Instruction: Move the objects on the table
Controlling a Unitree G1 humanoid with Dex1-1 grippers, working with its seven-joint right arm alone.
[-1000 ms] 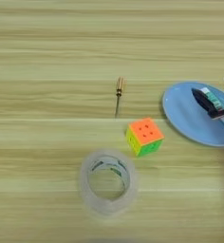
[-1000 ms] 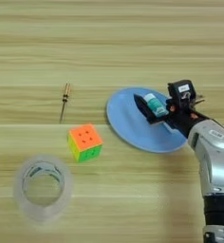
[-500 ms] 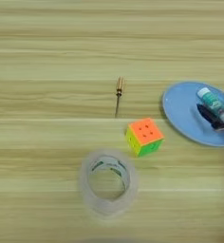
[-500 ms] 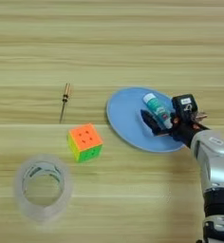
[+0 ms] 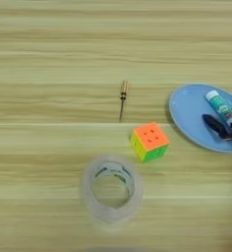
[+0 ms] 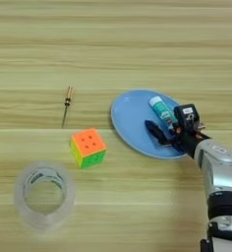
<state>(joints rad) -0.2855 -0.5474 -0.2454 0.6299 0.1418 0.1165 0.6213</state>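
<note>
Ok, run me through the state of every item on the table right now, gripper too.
glue stick: lying flat on the blue plate, capped, released.
right gripper: over the plate, jaws open, holding nothing.
puzzle cube: resting on the table, orange face up.
tape roll: lying flat, hole upward.
screwdriver: lying flat, handle toward the far edge.

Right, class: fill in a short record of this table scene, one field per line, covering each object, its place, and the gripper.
plate: blue, right of centre
glue stick: lying on the plate
right gripper: fingers open, over the plate, straddling the glue stick's near end
puzzle cube: on the table, left of the plate
screwdriver: beyond the cube
tape roll: front left
</note>
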